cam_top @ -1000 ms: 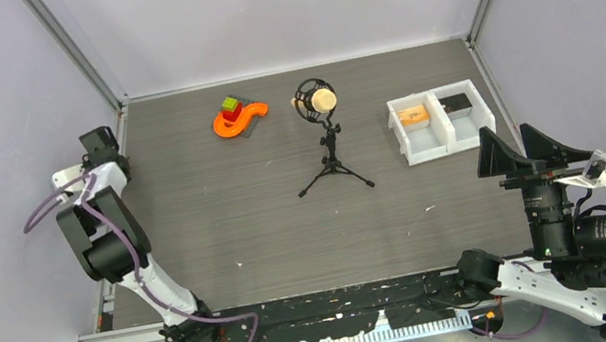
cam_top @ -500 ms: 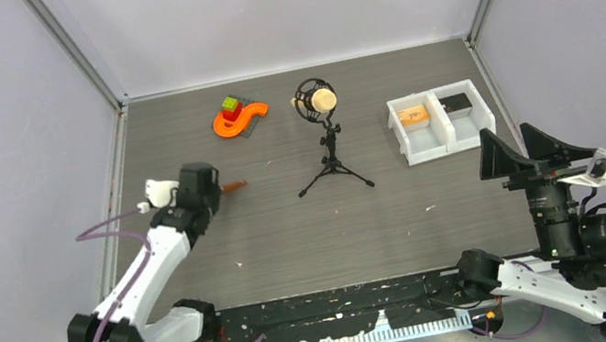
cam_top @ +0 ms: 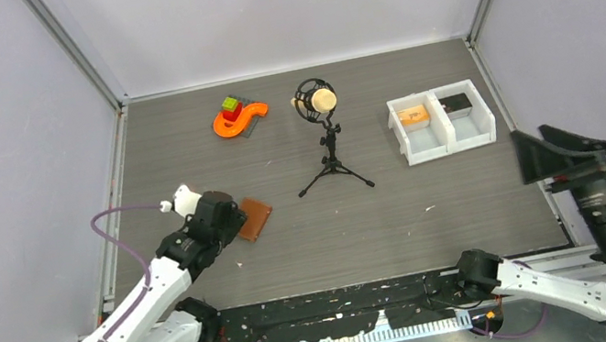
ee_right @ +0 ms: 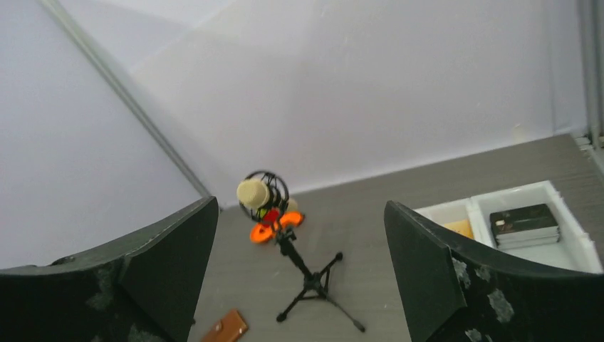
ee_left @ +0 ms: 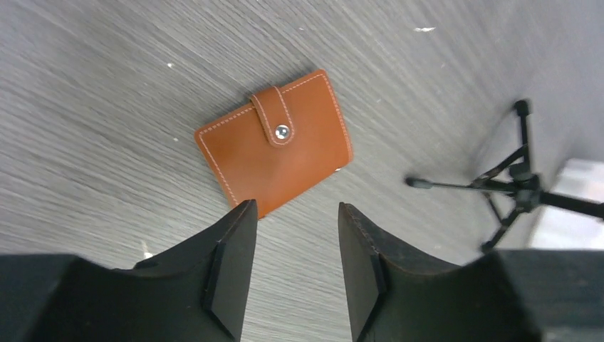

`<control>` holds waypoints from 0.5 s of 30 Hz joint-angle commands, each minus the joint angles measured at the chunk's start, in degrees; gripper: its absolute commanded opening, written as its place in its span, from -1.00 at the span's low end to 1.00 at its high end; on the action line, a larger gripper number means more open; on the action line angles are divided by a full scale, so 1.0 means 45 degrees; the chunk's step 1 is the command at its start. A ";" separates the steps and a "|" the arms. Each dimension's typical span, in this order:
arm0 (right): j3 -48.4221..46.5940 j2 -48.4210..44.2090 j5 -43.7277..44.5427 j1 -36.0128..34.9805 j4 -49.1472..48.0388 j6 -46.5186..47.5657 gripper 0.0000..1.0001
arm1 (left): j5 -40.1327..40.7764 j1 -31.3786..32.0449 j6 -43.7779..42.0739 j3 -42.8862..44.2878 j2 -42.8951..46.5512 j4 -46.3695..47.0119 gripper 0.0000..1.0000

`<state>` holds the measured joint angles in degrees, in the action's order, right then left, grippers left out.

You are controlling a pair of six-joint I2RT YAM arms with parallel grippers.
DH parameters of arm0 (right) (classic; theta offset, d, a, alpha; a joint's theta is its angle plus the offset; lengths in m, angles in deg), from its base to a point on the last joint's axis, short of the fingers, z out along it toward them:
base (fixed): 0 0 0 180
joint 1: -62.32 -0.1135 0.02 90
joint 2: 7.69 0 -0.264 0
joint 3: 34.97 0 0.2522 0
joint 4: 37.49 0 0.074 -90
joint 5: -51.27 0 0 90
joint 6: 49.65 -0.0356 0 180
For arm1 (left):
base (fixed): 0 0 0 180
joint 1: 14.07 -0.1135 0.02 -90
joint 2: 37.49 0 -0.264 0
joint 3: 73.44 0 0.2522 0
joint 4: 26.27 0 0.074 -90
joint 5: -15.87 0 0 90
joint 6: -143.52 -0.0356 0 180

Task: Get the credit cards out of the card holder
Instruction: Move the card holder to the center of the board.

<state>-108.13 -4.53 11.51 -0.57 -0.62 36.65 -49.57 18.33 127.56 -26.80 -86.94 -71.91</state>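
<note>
the card holder (ee_left: 274,157) lies snapped shut on the counter (ee_left: 107,85); the left pincer (ee_left: 292,214), jaws apart, hovers at its 9 o'clock edge, probably to straddle it.

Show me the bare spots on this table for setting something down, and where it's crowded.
Bare: the wide near strip of table from the card holder rightward, nearer than the microphone tripod and white bin. Crowded: the far row with the orange toy, and around the left claw.
</note>
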 commanded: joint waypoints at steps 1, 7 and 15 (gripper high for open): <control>-0.0018 0.2637 -0.1605 -0.0067 0.3686 -0.3259 0.86 | -0.0634 -0.0939 -0.4482 -0.0043 -0.0605 0.1025 -0.02; 0.0377 0.4294 -0.3856 -0.0067 0.3962 -0.4434 0.74 | -0.5232 -0.4731 -0.7317 0.0369 -0.2704 0.3266 -0.04; 0.0992 0.5020 -0.5090 -0.0062 0.3733 -0.5102 0.67 | -0.6821 -0.4976 -0.7918 0.1921 -0.6002 0.3621 -0.12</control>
<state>-102.47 16.87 -8.46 -0.59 17.13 16.76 -72.02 -3.97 94.91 -20.76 -110.11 -60.69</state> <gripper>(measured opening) 0.844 0.459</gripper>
